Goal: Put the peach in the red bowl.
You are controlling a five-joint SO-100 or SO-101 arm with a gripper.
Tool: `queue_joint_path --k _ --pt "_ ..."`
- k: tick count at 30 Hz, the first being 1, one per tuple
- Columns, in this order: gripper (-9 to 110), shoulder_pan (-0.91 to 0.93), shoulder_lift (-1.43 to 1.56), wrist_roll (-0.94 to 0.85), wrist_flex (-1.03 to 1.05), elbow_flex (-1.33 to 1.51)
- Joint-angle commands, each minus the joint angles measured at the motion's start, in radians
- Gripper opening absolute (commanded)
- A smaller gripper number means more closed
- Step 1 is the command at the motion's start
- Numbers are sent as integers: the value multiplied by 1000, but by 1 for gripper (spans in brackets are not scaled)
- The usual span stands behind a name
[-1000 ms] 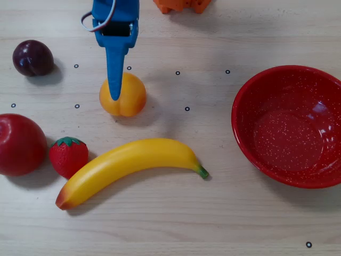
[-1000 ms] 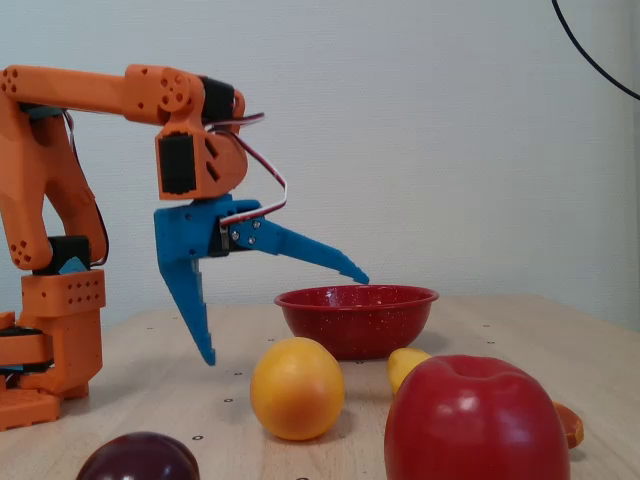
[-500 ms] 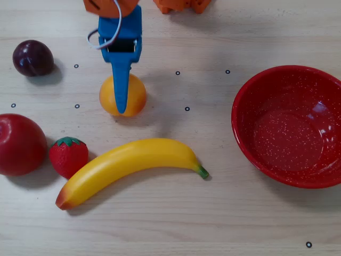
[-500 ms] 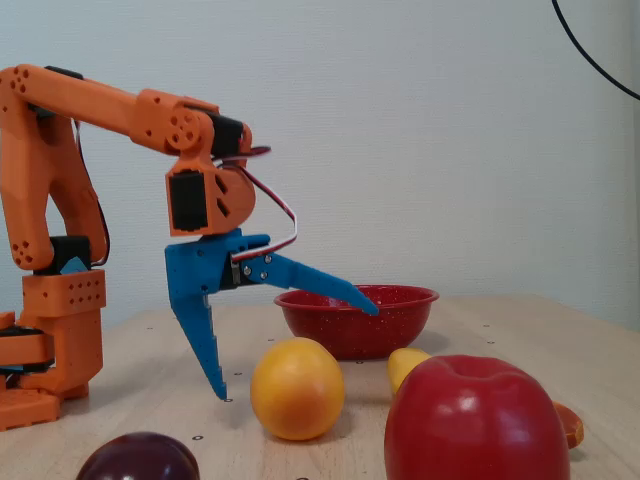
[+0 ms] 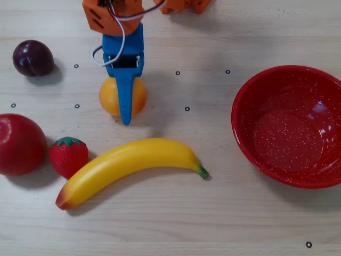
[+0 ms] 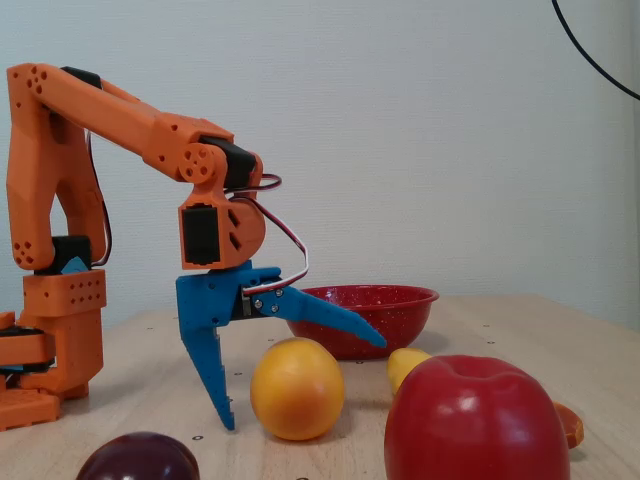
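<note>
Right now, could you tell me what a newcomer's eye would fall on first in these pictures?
Probably the blue gripper, open wide around the peach near the table's middle in the overhead view. Next, the red bowl, empty at the right edge. Then the fruit along the left and front: plum, apple, strawberry, banana.

The setting is a robotics test bench in a lab or office-type room. Evidence: a pale wood-grain counter (image 5: 224, 213) marked with small printed ring markers (image 5: 308, 245) in a spaced pattern, some just beside the jaws (image 5: 126, 106), others well apart from them. A 3D-printed orange arm (image 6: 110, 110) stands on the counter with exposed servo wiring (image 6: 285, 255) directly above the jaws. Behind the jaws in the fixed view rises a plain, bare light-blue wall (image 6: 420, 120). A black cable (image 6: 590, 50) hangs at the upper right corner. Plastic toy fruit surrounds the jaws as test props.
</note>
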Motion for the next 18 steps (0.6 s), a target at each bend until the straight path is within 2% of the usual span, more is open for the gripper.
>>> queue_joint_path --k 1,18 --pt "64 34 21 5 -35 -66" --pt "64 40 -8 -101 -83 -101"
